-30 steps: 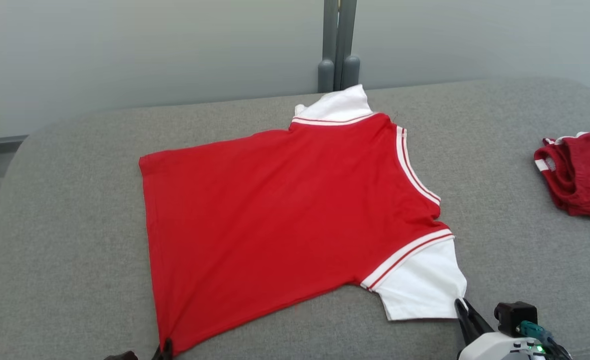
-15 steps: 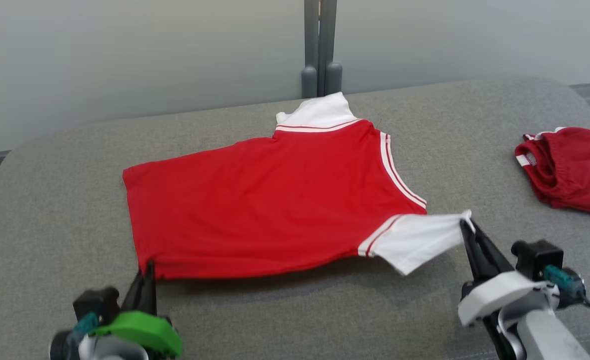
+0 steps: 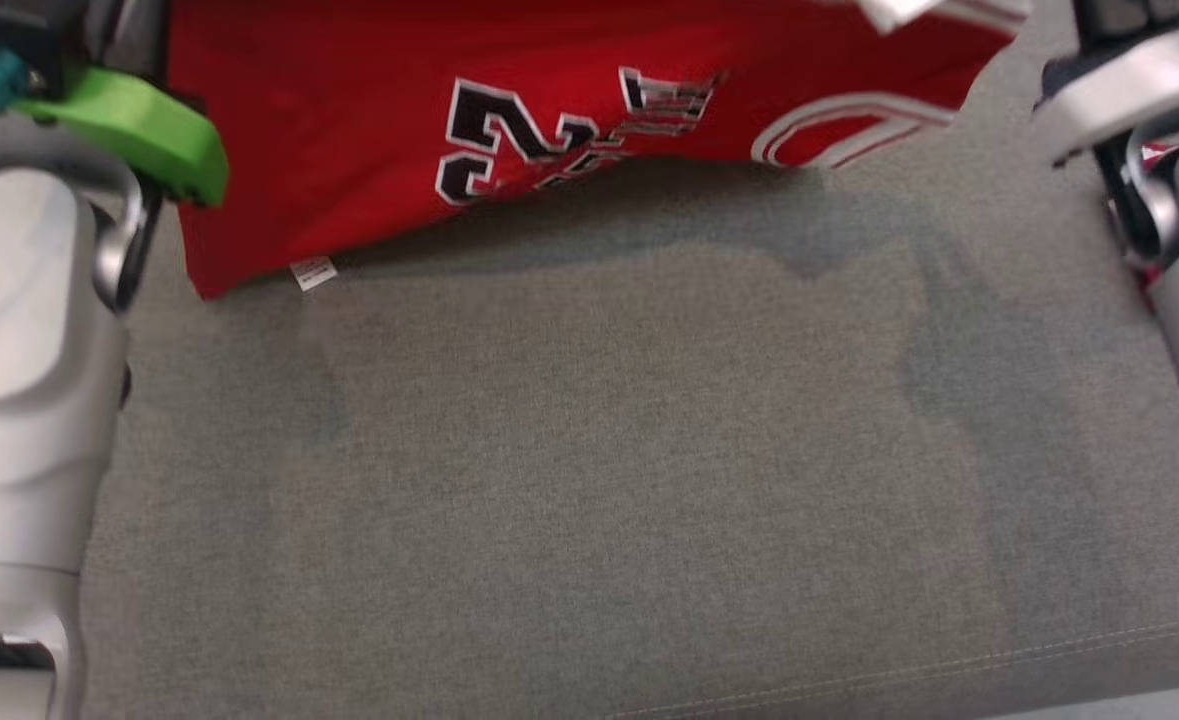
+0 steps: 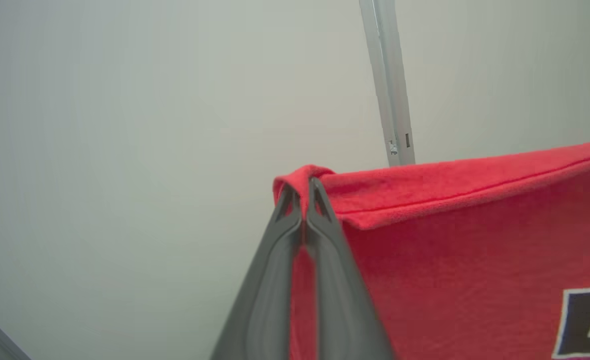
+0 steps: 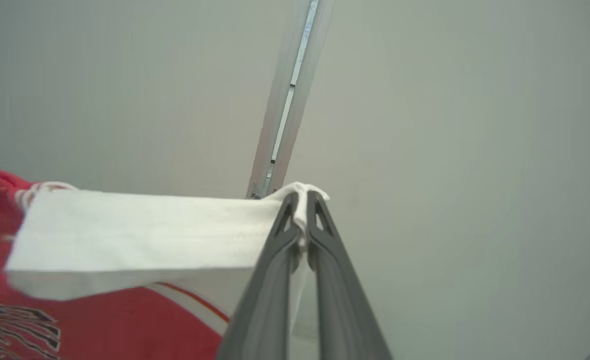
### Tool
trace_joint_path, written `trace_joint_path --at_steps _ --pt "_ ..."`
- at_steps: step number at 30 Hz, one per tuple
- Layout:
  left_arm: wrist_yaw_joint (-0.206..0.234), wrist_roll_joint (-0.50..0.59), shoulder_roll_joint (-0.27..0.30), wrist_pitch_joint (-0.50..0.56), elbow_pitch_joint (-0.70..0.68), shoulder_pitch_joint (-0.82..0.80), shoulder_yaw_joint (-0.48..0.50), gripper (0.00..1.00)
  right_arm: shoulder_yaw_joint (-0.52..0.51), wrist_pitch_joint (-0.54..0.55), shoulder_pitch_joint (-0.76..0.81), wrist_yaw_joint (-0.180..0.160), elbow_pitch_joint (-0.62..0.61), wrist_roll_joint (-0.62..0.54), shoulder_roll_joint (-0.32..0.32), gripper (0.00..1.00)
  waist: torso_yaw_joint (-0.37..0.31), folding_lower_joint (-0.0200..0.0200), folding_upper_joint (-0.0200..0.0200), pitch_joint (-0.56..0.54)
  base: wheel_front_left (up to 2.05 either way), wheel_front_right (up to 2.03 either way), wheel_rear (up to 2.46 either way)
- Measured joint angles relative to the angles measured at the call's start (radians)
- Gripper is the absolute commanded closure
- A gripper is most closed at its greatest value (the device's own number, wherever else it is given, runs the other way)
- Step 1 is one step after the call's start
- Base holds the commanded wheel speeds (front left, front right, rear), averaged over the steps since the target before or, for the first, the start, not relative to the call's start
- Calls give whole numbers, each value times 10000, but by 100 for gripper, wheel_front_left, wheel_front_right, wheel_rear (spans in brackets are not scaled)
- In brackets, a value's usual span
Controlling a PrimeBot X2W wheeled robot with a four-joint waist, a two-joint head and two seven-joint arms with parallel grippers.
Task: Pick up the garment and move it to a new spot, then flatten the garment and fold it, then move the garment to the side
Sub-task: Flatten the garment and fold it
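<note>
Red garment (image 3: 549, 100) hangs stretched between both arms above the far part of the grey cushion (image 3: 589, 450), with black-and-white lettering (image 3: 489, 140) and a small white label (image 3: 312, 272) facing the head camera. Wrist views add the grips: left gripper (image 4: 302, 192) clamped on a bunched red corner, right gripper (image 5: 302, 200) clamped on the white sleeve (image 5: 139, 230) edge, pale wall (image 4: 124, 150) behind.
</note>
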Motion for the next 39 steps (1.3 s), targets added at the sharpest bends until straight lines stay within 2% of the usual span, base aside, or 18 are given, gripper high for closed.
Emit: trace_joint_path --at_steps 3,5,11,16,18,23,28,29,33,39 --pt "-2 213 232 -36 583 -1621 -280 100 240 71 -1975 2 754 -439 -207 100 21 1 0 686 0 0 0" --pt "6 407 451 -163 936 -2647 -307 100 -15 54 -3253 2 1214 -731 -221 100 30 1 0 1122 0 0 0" --pt "462 1160 640 -366 1256 -4679 -523 100 -840 -36 -5713 4 1973 -2255 -211 100 32 2 0 2093 0 0 0" --pt "658 1361 775 -393 -65 -5023 -366 100 -1774 -67 -6507 2 1068 -3212 -58 100 -52 1 0 2397 0 0 0" --pt "679 1277 848 -416 -466 -4910 -192 100 -1808 -77 -6461 2 604 -3534 -59 100 -104 -1 0 2519 0 0 0" --pt "717 938 849 -410 -546 -3412 173 100 -1870 -77 -4955 6 46 -3081 33 100 -236 0 0 2945 0 0 0" --pt "719 525 477 -408 -744 -1594 713 100 -1340 -75 -2845 4 -1141 -1755 -284 100 -323 0 0 3306 0 0 0" --pt "719 525 477 -408 -744 -1594 713 100 -1340 -75 -2845 4 -1141 -1755 -284 100 -323 0 0 3306 0 0 0" --pt "702 405 92 -408 -928 191 1039 100 -1001 -75 -701 6 -1801 -729 -570 100 -378 -1 0 3241 0 0 0" --pt "623 268 -752 -408 -1012 2895 1674 100 -869 -75 2266 4 -1988 274 -487 100 -401 -1 0 2632 0 0 0"
